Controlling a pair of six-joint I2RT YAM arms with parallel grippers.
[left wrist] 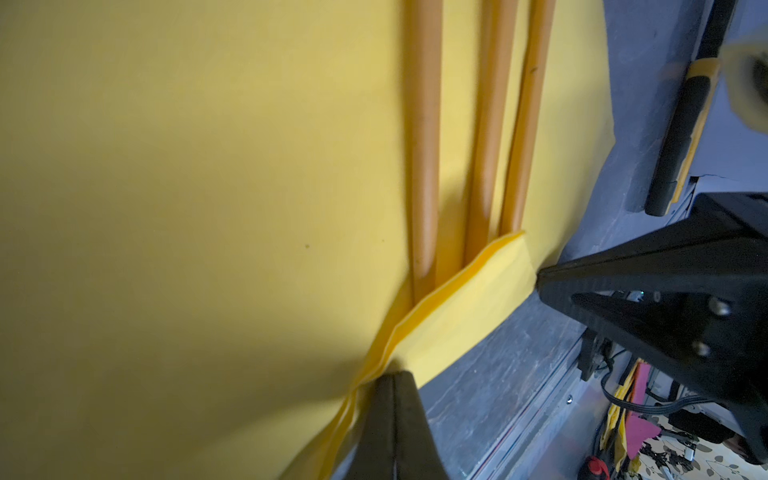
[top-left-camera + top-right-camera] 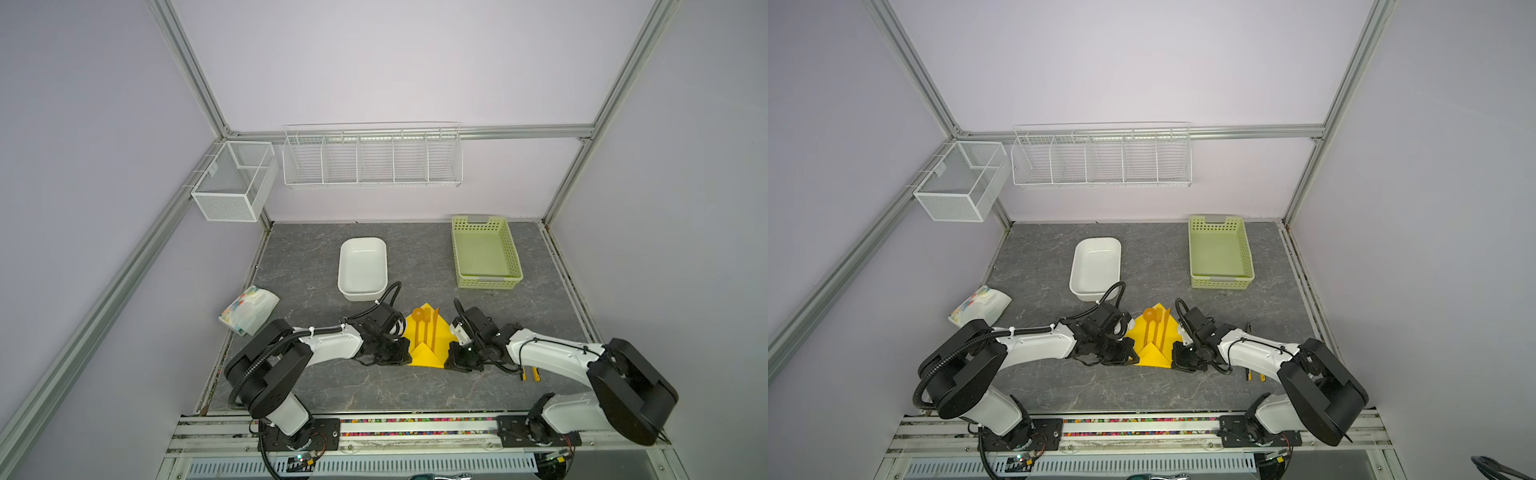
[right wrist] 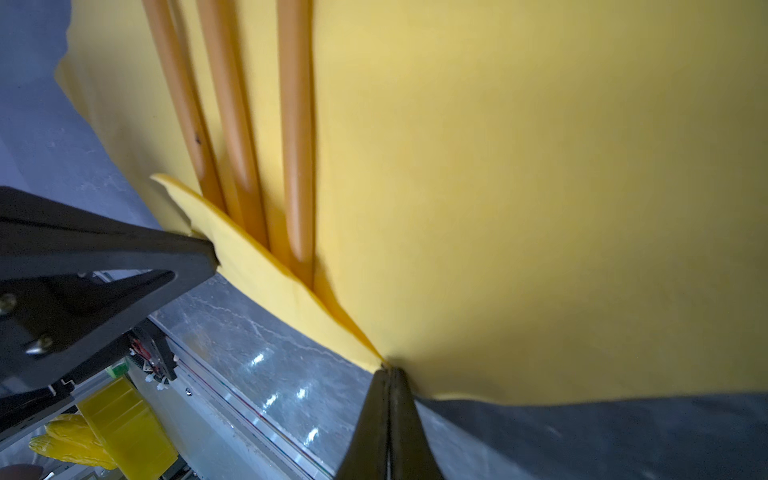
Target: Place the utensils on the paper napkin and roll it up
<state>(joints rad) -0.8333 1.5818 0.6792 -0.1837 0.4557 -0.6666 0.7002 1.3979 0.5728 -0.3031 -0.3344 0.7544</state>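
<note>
Top views: white tub (image 2: 362,270), green basket (image 2: 486,253) and printed packet (image 2: 249,309) sit well apart from the napkin (image 2: 442,336). Pliers (image 2: 536,376) lie under the right arm (image 2: 552,353). It and the left arm (image 2: 332,345) reach inward, low over the worktop (image 2: 374,386). Both jaws are clamped on the napkin's near fold, which covers the utensils' (image 2: 426,332) handles.

A robotics lab cell, framed in aluminium rails (image 2: 519,131) (plain lilac walls (image 2: 395,62)).
</note>
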